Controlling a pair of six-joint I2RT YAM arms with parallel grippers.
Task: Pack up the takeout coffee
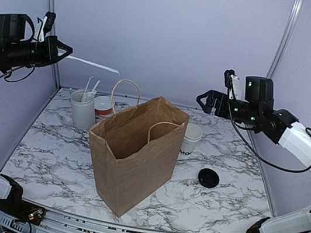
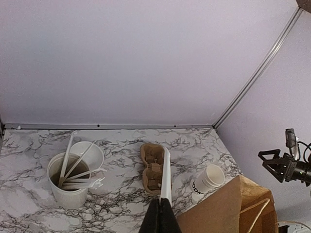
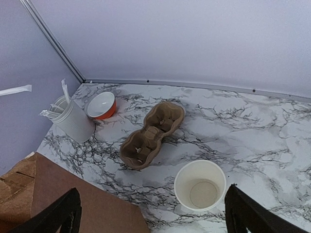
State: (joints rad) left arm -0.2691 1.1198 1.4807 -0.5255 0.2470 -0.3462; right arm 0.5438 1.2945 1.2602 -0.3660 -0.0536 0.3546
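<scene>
Two parts of the coffee sit apart: the lidless white paper cup (image 1: 191, 139) behind the paper bag (image 1: 134, 154), the black lid (image 1: 209, 177) nearer the worktop's (image 1: 238, 192) right edge. The left gripper (image 1: 65, 52) pinches a white stick (image 1: 93, 64), probably bag-bound. The right gripper (image 1: 206, 101) gapes — free for lidding next. Only the wrist views show the pulp cup carrier (image 3: 151, 136).
</scene>
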